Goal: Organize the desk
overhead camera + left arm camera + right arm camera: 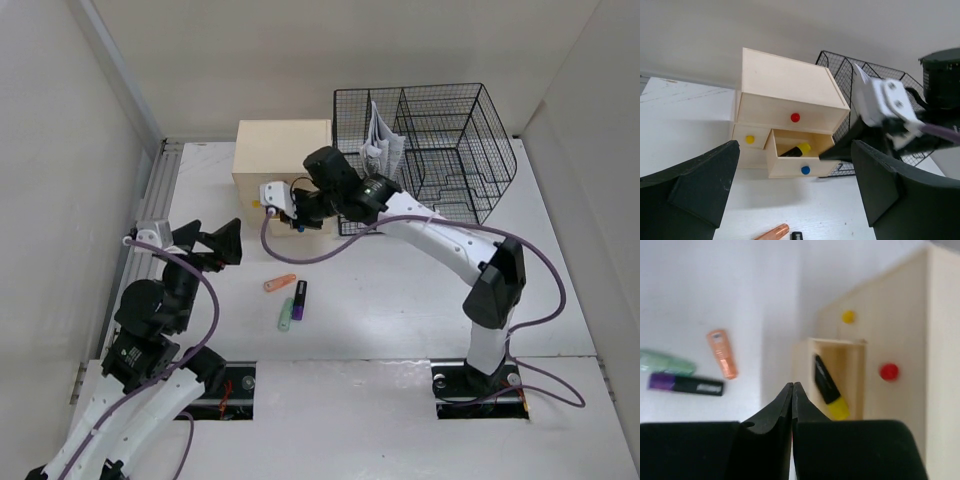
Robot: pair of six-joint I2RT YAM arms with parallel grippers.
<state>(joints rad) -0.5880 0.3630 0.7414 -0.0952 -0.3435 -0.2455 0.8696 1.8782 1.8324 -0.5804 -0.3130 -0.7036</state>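
Centrally, the desk (400, 300) fills the middle of the top view as a white tabletop between white walls, with a metal rail (150, 215) along its left edge. A cream drawer box (280, 150) stands at the upper middle of the desk, and a black wire mesh rack (440, 140) sits just beside it to the right, holding folded papers (383, 145) in its left compartment.

The right gripper (792, 385) has its jaws pressed together with nothing between them. It hangs just in front of the box, by the open drawer (805, 170); whether it touches the drawer cannot be told. That drawer, the lower one with the blue knob, is pulled out and holds a yellow highlighter (796, 149) lying at a slant. The wide drawer with the red knob (795, 117) and the small one with the yellow knob (750, 139) are shut.

The left gripper (215, 245) sits at the left of the top view, its jaws spread wide and holding nothing. Its 2 dark fingers (695, 180) frame the box in the left wrist view.

Below the box, 3 markers lie close together on the bare desk: an orange highlighter (280, 284), a purple and black marker (300, 299) and a pale green highlighter (286, 314). The purple one and the green one lie side by side.
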